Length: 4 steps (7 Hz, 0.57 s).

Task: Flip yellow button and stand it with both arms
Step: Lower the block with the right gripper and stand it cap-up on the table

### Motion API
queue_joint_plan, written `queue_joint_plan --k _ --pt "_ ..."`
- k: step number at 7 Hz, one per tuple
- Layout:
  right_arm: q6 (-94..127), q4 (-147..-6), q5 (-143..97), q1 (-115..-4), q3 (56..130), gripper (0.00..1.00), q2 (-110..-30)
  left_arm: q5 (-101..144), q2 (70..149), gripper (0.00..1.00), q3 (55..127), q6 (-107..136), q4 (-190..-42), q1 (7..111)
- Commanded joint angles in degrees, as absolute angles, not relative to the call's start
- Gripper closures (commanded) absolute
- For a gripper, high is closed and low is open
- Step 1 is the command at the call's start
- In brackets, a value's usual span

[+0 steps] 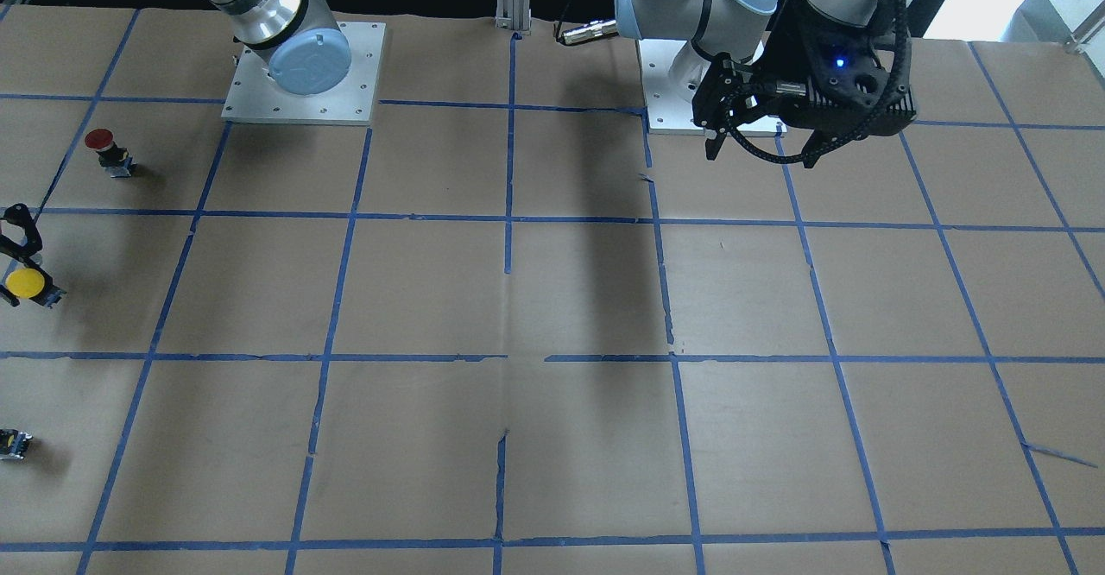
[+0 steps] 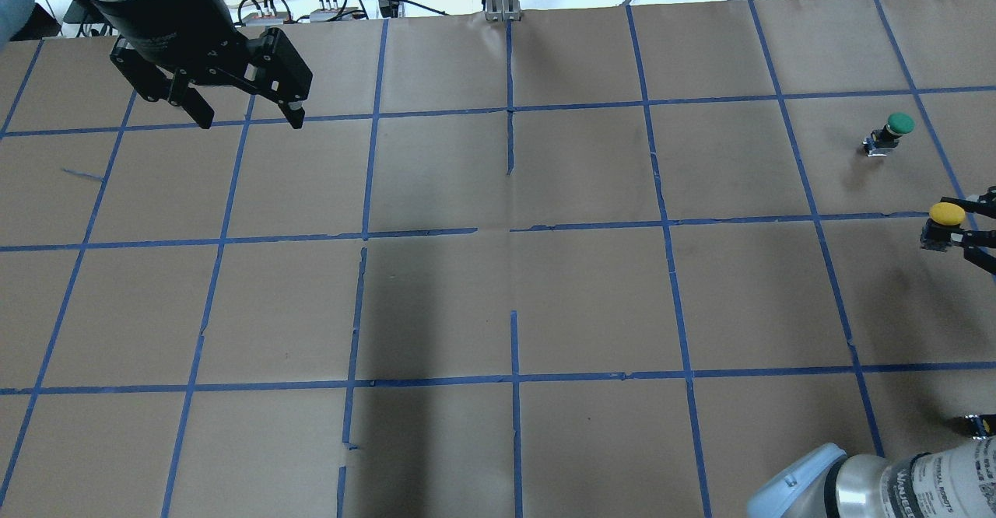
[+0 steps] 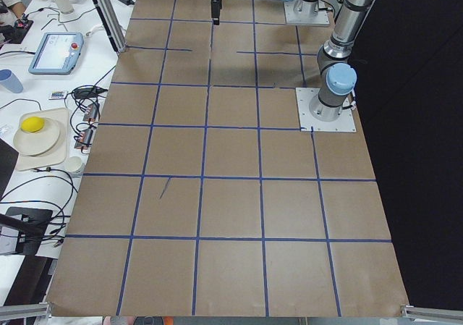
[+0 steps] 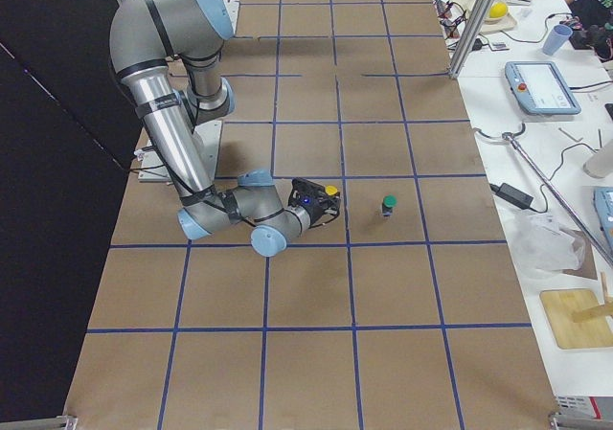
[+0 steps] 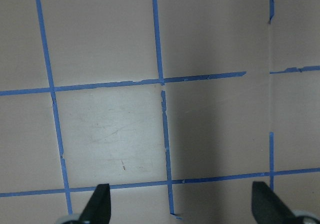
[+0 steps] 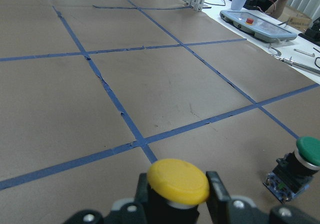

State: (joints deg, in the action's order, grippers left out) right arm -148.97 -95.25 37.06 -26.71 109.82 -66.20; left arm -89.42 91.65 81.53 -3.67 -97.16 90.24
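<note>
The yellow button (image 2: 947, 212) stands cap up at the table's far right edge, between the fingers of my right gripper (image 2: 955, 228). In the right wrist view the yellow cap (image 6: 178, 180) sits just above the two black fingers (image 6: 216, 188), which press on its black body. I cannot tell whether its base rests on the paper. It also shows in the front view (image 1: 25, 283) and the right side view (image 4: 331, 191). My left gripper (image 2: 245, 117) is open and empty, high over the far left of the table, with only its fingertips (image 5: 101, 203) in the left wrist view.
A like button stands beyond the yellow one; its cap looks green in the overhead view (image 2: 899, 123). A tiny dark part with a yellow mark (image 1: 13, 443) lies nearer the robot. Brown paper with blue tape lines (image 2: 513, 238) covers the table.
</note>
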Motion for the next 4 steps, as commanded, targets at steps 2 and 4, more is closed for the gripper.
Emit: queue_joint_plan --k 2,4 --pt "-152.6 -92.5 35.4 -26.6 110.5 0.95 -64.5 -89.5 91.6 0.00 81.6 -3.3 -97.1 90.3" --pt "-152.9 -92.5 35.7 -25.8 110.6 0.93 -64.2 -89.0 91.3 0.00 81.7 -1.2 -97.3 90.3"
